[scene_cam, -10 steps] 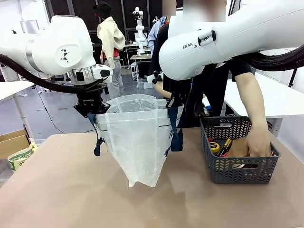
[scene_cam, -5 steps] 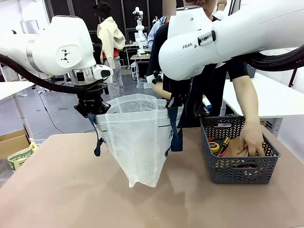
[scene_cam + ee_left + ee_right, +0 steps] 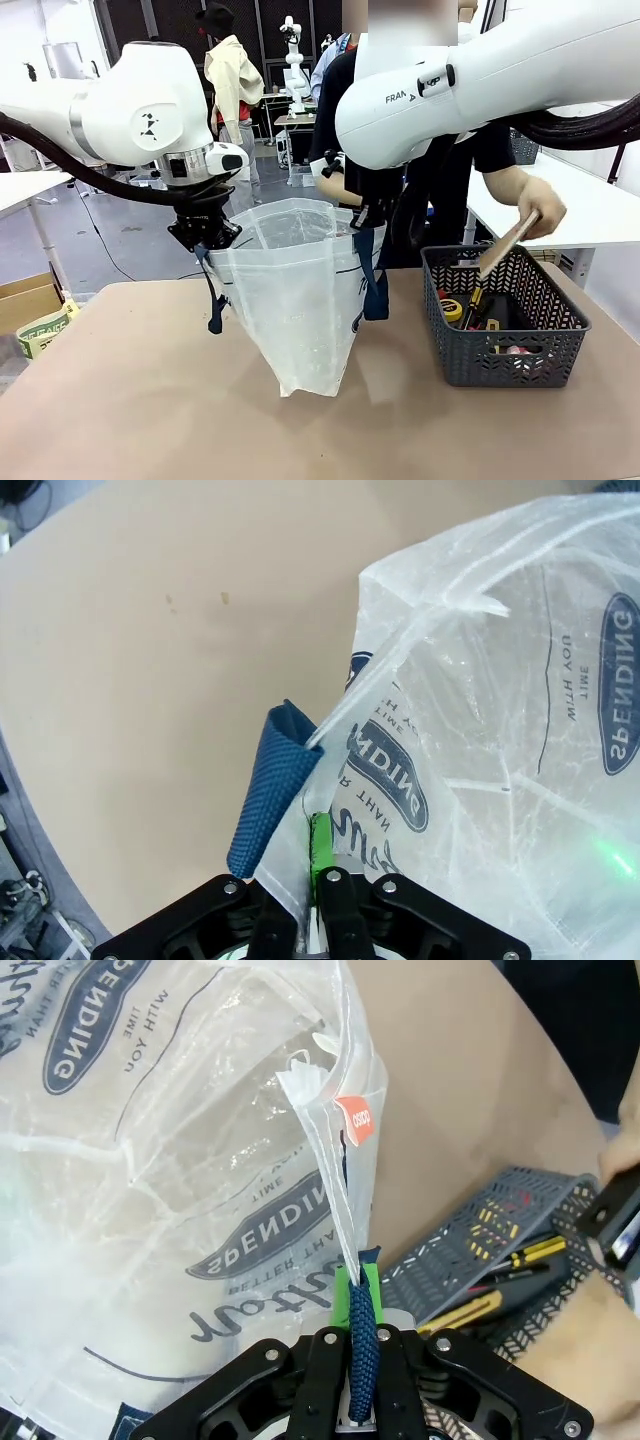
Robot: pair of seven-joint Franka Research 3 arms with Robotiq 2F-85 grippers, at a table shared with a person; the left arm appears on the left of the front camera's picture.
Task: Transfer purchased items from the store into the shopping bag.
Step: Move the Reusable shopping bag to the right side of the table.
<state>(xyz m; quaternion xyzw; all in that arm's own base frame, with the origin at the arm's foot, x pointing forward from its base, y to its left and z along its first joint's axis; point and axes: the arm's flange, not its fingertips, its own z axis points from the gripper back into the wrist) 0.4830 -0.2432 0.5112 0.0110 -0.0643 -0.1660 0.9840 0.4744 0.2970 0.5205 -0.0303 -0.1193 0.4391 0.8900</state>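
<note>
The shopping bag (image 3: 295, 300), translucent white with navy straps, hangs open above the table between my two grippers. My left gripper (image 3: 205, 235) is shut on its left rim; the left wrist view shows the film pinched at the green pad (image 3: 320, 840) beside a navy strap (image 3: 265, 800). My right gripper (image 3: 368, 215) is shut on the right rim and strap (image 3: 360, 1350). The store (image 3: 505, 340), a dark grey mesh basket, stands at the right. A person's hand (image 3: 535, 205) holds a flat tan item (image 3: 505, 245) tilted above it.
Inside the basket lie a yellow tape measure (image 3: 452, 308), a yellow-and-black screwdriver (image 3: 475, 305) and darker items. The basket (image 3: 480, 1250) sits close to the bag's right side. Bare tan tabletop (image 3: 130, 400) stretches left and in front of the bag.
The person's hand has risen out of the basket with the flat tan item. My left gripper has shifted slightly right, narrowing the bag's mouth a little.
</note>
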